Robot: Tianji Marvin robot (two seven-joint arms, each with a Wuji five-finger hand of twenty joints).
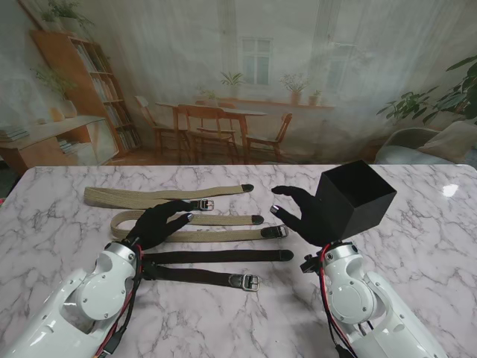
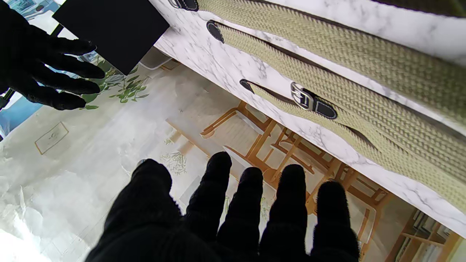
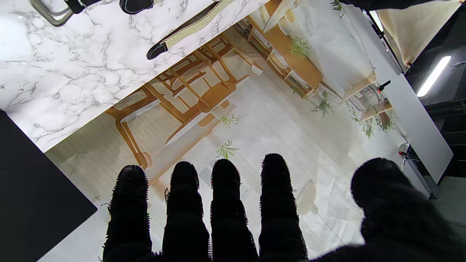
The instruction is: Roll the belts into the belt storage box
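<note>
The left hand [image 1: 160, 222] hovers with fingers spread, holding nothing, over the tan belts [image 1: 216, 235]; the right hand [image 1: 298, 210] is likewise splayed and empty, just left of the black storage box [image 1: 354, 198]. One dark belt lies nearer to me than the tan ones, on the marble table [image 1: 432, 246].

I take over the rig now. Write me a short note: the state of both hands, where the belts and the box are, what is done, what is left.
Left hand: open, fingers spread over the beige woven belts, holding nothing.
Right hand: open, empty, just left of the black square storage box.
The black belt lies doubled over, nearer to me than the beige ones; the box stands on the right part of the white marble table.
Done: nothing, no belt is rolled.
Left: roll every belt and put it in the box.
</note>
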